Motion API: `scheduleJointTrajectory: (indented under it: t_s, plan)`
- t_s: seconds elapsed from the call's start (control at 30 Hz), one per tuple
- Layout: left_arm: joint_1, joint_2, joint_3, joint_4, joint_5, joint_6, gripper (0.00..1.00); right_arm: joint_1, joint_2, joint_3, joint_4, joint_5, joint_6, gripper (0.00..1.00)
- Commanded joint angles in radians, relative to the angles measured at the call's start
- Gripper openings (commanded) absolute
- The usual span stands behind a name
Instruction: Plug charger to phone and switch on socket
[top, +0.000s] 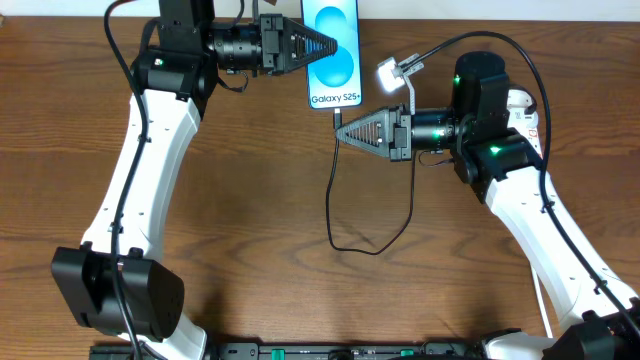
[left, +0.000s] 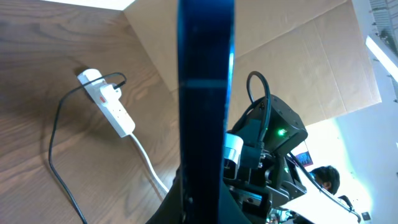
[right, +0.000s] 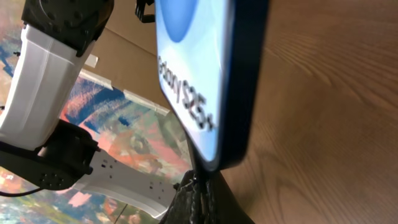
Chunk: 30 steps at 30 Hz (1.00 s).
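The phone (top: 333, 50) shows its cyan screen with "Galaxy S25+" at the bottom, at the table's far middle. My left gripper (top: 328, 47) is shut on its left side. The left wrist view sees the phone (left: 205, 93) edge-on as a dark blue band. The charger (top: 331, 190), a thin black cable, runs from the phone's bottom edge down in a loop and back up to the white socket (top: 398, 70). My right gripper (top: 340, 129) is shut on the cable's tip just below the phone (right: 205, 74). I cannot tell whether the tip is seated in the port.
In the left wrist view the socket (left: 107, 104) lies on the wood with a white plug at its rounded end and its white cord (left: 148, 163) trailing toward me. The right arm (top: 480, 110) stands over the strip's other end. Cardboard walls stand at the table's sides.
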Motion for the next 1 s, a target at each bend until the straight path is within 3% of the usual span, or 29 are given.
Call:
scheduleJointTrajectory:
  t_s: [0.0,0.97]
  plan:
    - [0.003,-0.007,0.011,0.005,0.054,-0.008,0.07,-0.002,-0.014,0.002,0.004,0.008,0.020,0.01]
    - [0.003,-0.006,0.011,0.010,0.019,0.000,0.07,0.014,-0.014,0.002,0.011,0.000,0.028,0.01]
